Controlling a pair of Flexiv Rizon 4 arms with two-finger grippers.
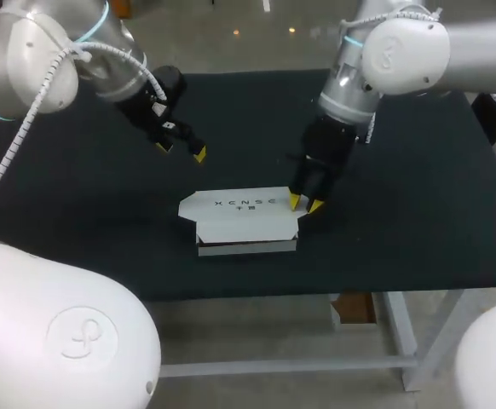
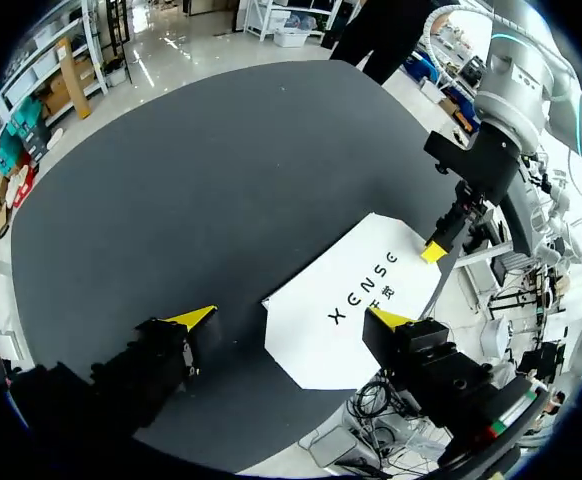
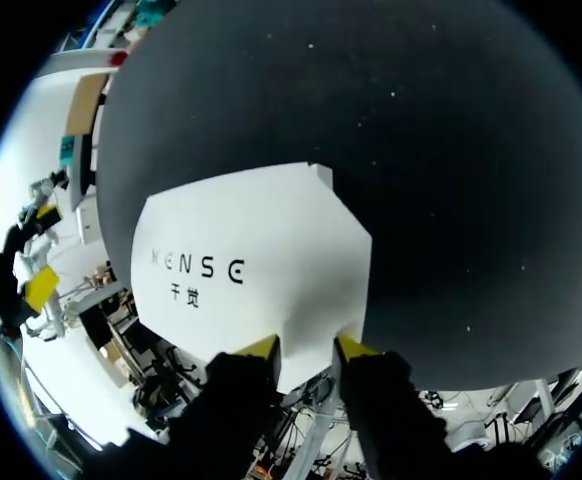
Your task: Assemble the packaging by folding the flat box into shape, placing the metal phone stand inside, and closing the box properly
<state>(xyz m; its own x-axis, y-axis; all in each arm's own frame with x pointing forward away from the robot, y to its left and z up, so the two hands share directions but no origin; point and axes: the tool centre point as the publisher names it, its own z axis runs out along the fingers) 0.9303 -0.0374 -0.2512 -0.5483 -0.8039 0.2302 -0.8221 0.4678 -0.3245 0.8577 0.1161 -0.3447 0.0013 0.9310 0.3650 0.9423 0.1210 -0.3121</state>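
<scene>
Nearest the camera in the head view, the white cardboard box lies on the black table, a little toward my side of its middle. A low front wall faces forward. A broad panel with dark lettering faces upward above it, with angled corners along its far edge. Whether that panel is tucked in or only lying flat on top, I cannot tell.

At the box's right end, my right gripper points steeply downward at the corner of the printed panel. In the right wrist view, the right gripper sits over the near edge of the box, with a strip of white cardboard showing at its middle. Whether it has actual hold of the cardboard, I cannot tell.

Farther back, beyond the box's left end, my left gripper hangs above bare table, apart from the box. In the left wrist view, the left gripper is spread wide with nothing held. The box lies ahead of it, closer to one finger than to the other. Beyond the box's far end in that view, the right gripper meets the panel's corner.
</scene>
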